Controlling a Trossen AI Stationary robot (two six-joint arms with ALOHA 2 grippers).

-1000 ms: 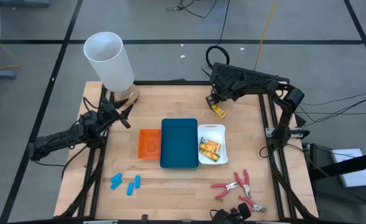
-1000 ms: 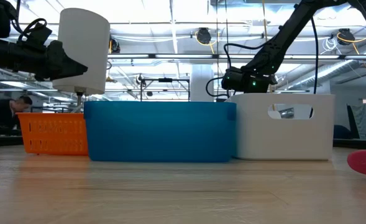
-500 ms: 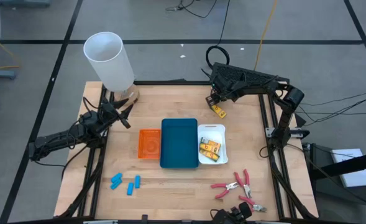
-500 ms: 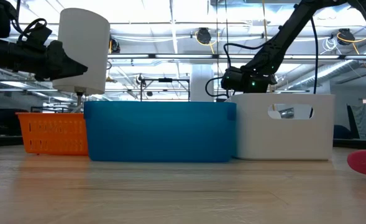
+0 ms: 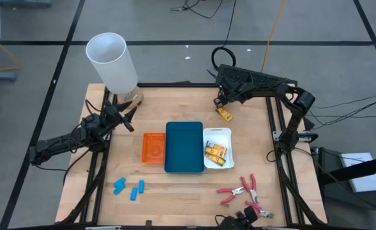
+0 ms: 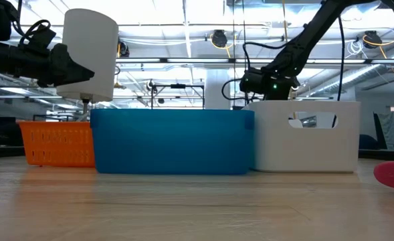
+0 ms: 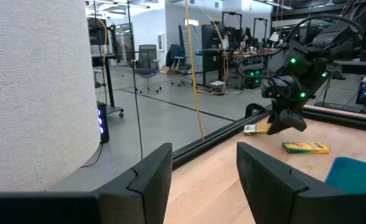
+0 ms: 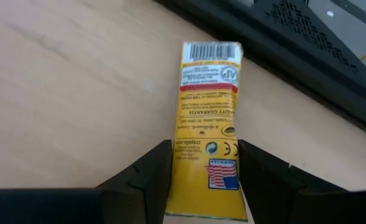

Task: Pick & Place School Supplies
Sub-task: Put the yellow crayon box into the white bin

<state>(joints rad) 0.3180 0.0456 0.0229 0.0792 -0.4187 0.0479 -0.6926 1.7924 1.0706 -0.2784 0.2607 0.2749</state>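
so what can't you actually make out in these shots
- White tray contents: the low view shows only its wall; the high view shows yellow packets, count unclear.
- Pliers: only a cut-off pink edge in the low view.
- Blue pieces: too small from above to identify.
- Packet in the right gripper: small print unreadable.

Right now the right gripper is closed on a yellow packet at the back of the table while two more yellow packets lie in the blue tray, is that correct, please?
Nearly: the right gripper does hold a yellow packet at the back, but the high view shows the two other packets lying in the white tray, not the blue tray beside it.
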